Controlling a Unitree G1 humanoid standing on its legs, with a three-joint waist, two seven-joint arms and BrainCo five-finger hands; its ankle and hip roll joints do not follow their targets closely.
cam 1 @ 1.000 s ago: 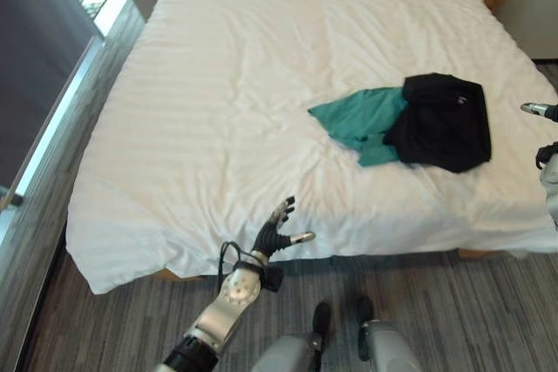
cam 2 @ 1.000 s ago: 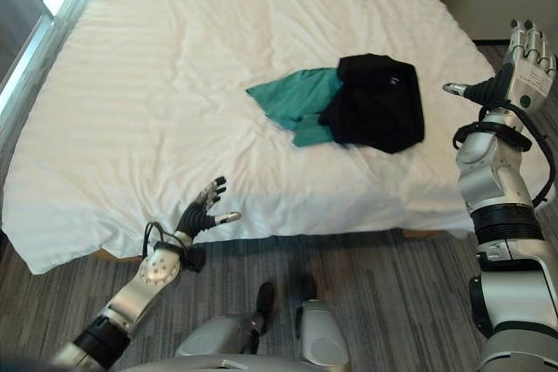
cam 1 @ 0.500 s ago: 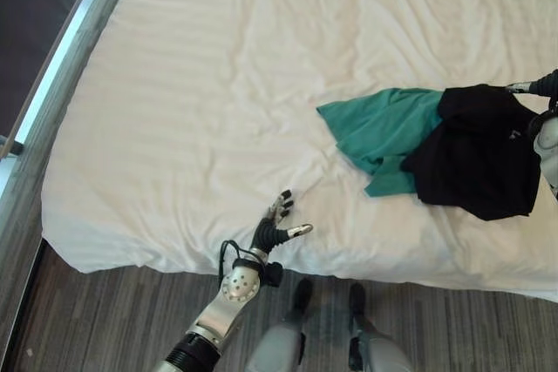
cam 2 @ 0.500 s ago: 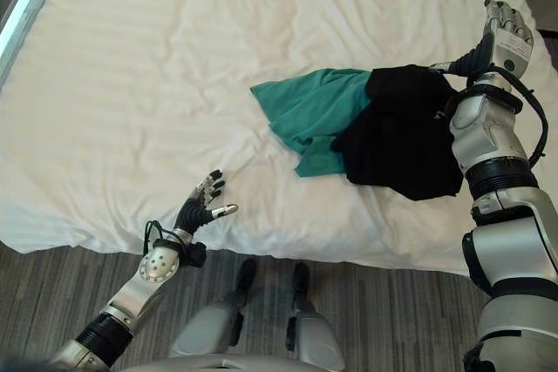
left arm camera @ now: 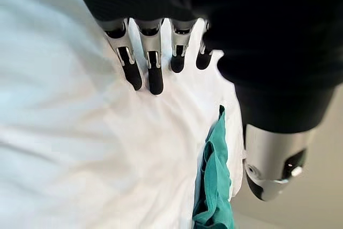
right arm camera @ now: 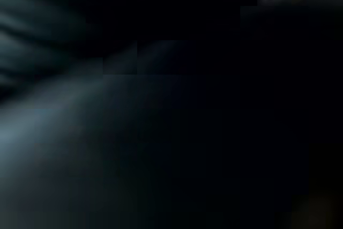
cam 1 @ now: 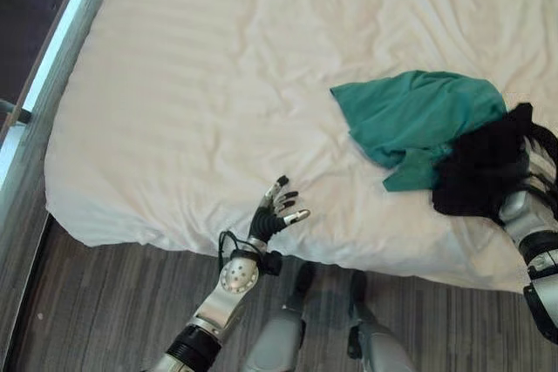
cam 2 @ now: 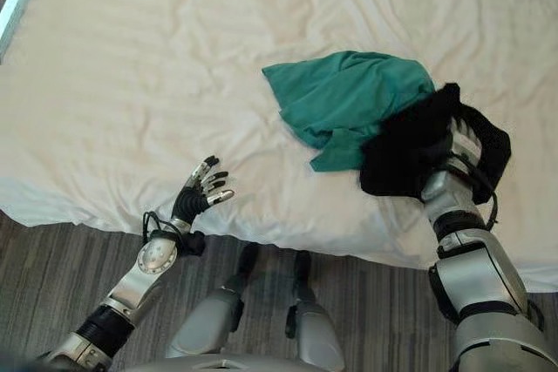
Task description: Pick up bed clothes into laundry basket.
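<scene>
Clothes, a black garment (cam 2: 410, 150) overlapping a teal one (cam 2: 349, 98), are lying on the bed (cam 1: 209, 84); my right hand is reaching into the black one, fingers hidden, so I cannot tell their state. My left hand (cam 1: 272, 217) is hovering with fingers spread apart over the bed's edge; next I judge I am needing a firm hold and a basket.

The 2 head eyes look steeply down, sharing the white bed (cam 1: 200, 84). The left wrist view skims it closely; the right wrist view presses against dark cloth (right arm camera: 171, 132).

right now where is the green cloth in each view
Left eye view: green cloth right of centre on the bed, its right edge against the black cloth.
Right eye view: upper middle.
Left wrist view: a green strip past the left hand.
Right wrist view: dark, cannot tell.
Shared landmark: the white bed.
</scene>
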